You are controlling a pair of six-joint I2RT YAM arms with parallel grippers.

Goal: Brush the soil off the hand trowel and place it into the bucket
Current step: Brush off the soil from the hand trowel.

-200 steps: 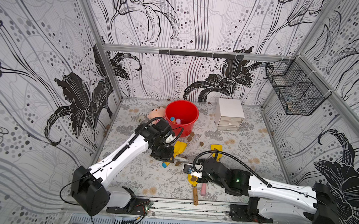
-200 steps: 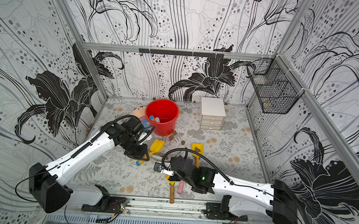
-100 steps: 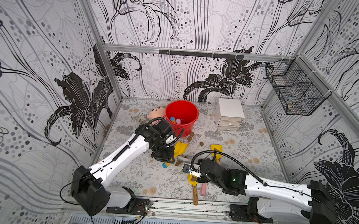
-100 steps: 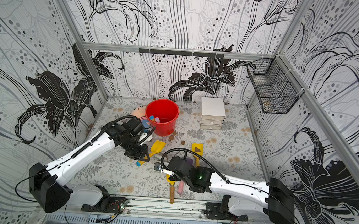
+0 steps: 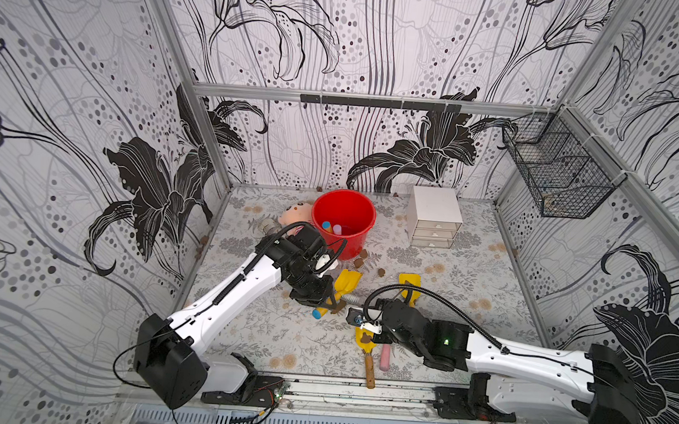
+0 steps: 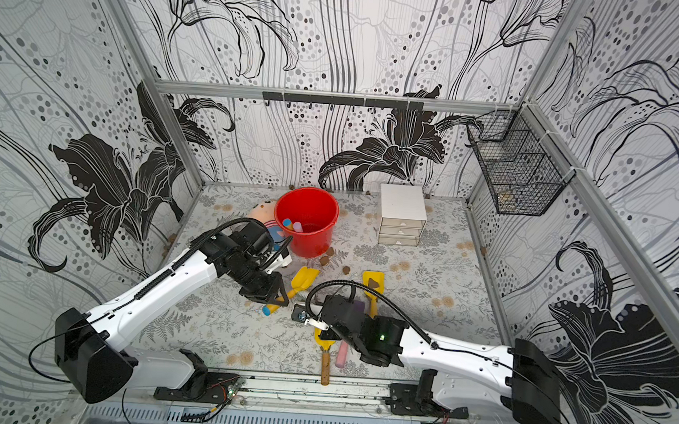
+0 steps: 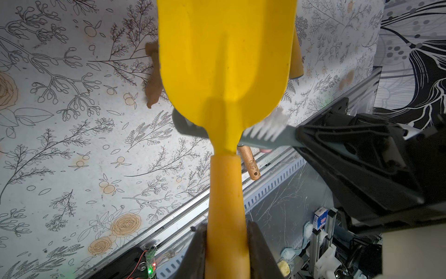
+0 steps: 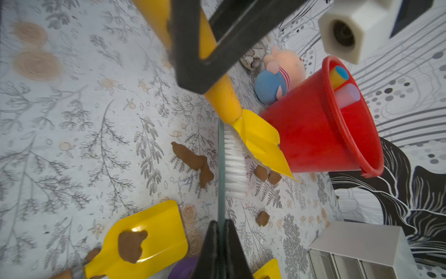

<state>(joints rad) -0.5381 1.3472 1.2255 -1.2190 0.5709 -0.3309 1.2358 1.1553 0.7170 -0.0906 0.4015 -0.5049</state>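
Top views, change: the front end of the right arm (image 5: 403,324) sits a shade nearer the left arm (image 5: 242,292) than a second ago, and the shift is slight. The left claw (image 5: 325,299) and the hand trowel (image 5: 347,281) have shifted slightly toward the right arm; the bucket (image 5: 347,247) is where it was.
Left claw: clamped on the hand trowel's yellow handle. The left wrist view shows a dark finger (image 7: 196,244) on each side of it.
Hand trowel to left claw: the blade reaches out from the claw toward the bucket, tilted. The blue butt end of the handle pokes out behind the claw in both top views.
Right claw (image 8: 220,233): pressed together on the thin grey-green handle of the brush (image 8: 233,166).
Brush to hand trowel: the white bristles lie against the blade beside its neck. In the left wrist view the brush head crosses behind the neck.
Hand trowel to bucket: the blade tip is near the red wall, outside the bucket. Whether they touch cannot be told.
Bucket: upright toward the back of the counter (image 5: 468,279), with two tool handles standing inside and a plush toy (image 5: 294,214) just beside it.
Soil (image 8: 190,157): brown clumps lie on the counter below and beside the blade. One more clump sits on the blade of a second yellow trowel (image 8: 156,232) near the right claw.
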